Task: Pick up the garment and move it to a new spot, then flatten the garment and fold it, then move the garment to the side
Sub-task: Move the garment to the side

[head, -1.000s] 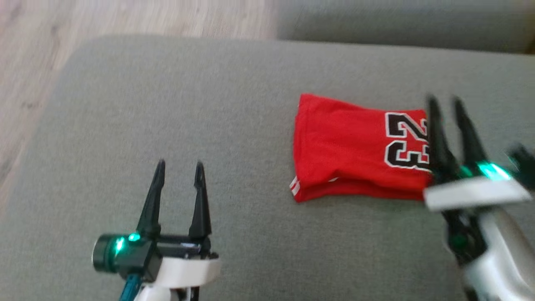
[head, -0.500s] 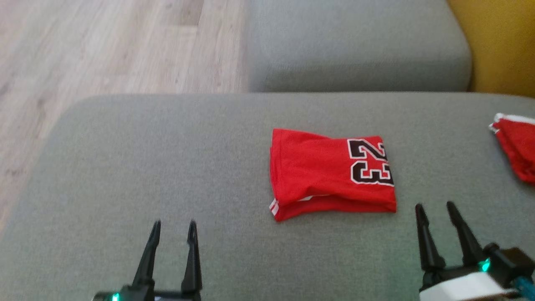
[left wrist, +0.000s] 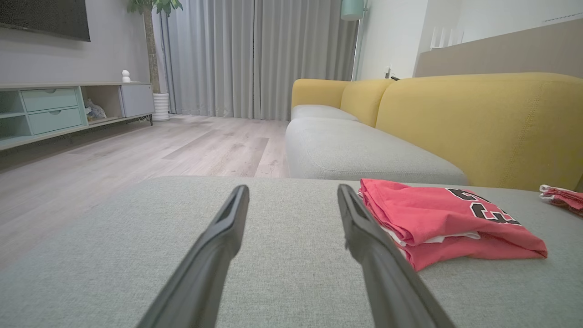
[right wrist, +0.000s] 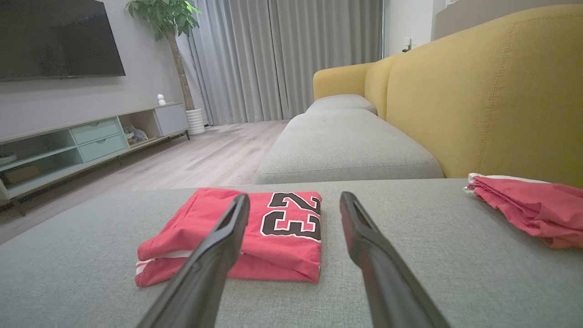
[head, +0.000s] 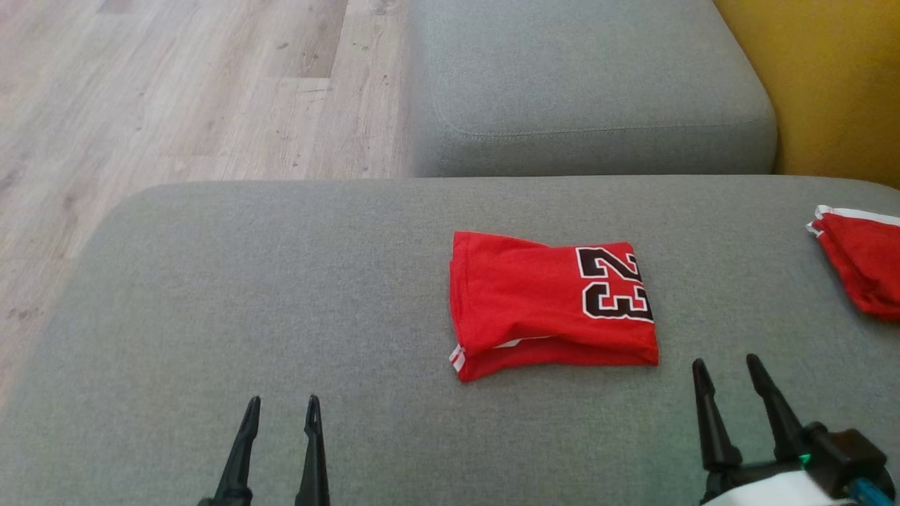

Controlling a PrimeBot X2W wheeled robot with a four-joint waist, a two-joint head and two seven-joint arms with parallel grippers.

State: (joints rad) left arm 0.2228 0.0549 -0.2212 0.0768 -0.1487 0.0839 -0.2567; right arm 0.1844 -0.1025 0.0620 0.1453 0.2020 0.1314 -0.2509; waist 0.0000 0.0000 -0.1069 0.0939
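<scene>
**Head view.** A second ago the right tool (head: 726,362) stood over the numbered end of the garment (head: 534,309). It now sits low at the right, apart from the cloth, with its fingers spread and nothing between them. The left tool (head: 283,402) has dropped towards the bottom edge, equally wide and empty. The whole picture has shifted, so we put much of this down to the camera lifting. More of the floor (head: 176,91) and the far cushion (head: 583,77) has come into frame for the same reason. The garment lies folded, a compact red rectangle right of centre on the grey seat cushion (head: 281,281), with its shape unchanged.

Our reading: the right arm has let go and backed off, folding is done, and the set-aside step is still to come.

Cut off: the left tool's body below the frame, and a second red garment (head: 861,267) at the right edge.

**Left wrist view.** The left tool (left wrist: 291,189) points across bare cushion, fingers well apart. The garment (left wrist: 432,214) lies to the right of them, untouched. The stacked layers show white trim, but we cannot count the folds.

**Right wrist view.** The right tool (right wrist: 294,197) is open and aimed at the garment (right wrist: 200,223). The near finger hides part of its middle. We cannot tell whether the fingertips clear the cloth or merely overlap it in the line of sight.
</scene>
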